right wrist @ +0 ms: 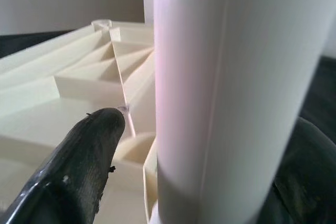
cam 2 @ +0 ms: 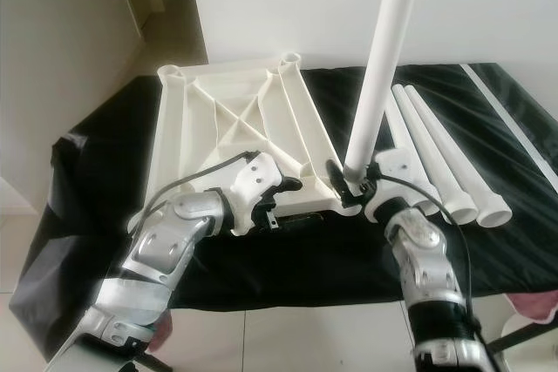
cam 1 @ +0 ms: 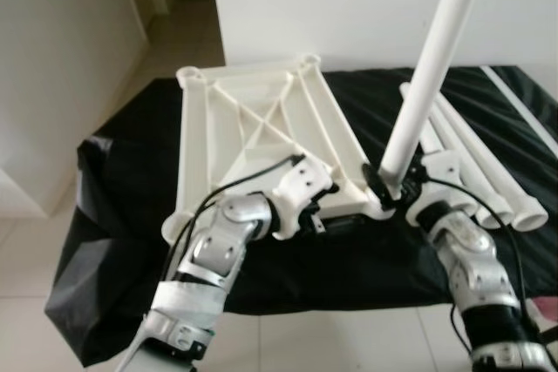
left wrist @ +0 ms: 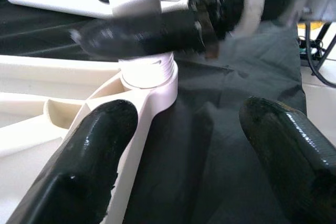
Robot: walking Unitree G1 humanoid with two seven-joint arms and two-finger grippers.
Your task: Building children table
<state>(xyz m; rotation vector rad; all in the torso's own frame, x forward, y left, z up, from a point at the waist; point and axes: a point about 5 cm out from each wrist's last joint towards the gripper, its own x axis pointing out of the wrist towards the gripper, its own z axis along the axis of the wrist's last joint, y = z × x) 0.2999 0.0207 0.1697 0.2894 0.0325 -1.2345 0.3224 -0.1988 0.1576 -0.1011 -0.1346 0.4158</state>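
White ribbed plastic tabletop, the children's table's main panel, lies underside up on the black-draped desk in the left eye view. The right pincer stands open round the base of a long white plastic leg tube that stands almost upright, leaning a little, in the near right corner socket. The left pincer rests at the panel's near edge. If the leg is turned while it leans, the thread could cross and jam.

From the right eye view, three spare white leg tubes lie side by side on the cloth just beside the right arm. A swing of that forearm could knock them and roll them off the desk's edge.

Seen from the left wrist, the left pincer's fingers stand wide apart and hold nothing, one over the panel's rim, the other over bare cloth. The threaded collar of the leg sits at the socket, seemingly not fully seated, though blur makes that uncertain. With nothing pinning the panel, twisting the leg could spin the whole tabletop on the slippery cloth.

Through the right wrist camera, the leg's smooth wall sits close between the fingers. On so smooth a tube a grip may slip rather than turn it.
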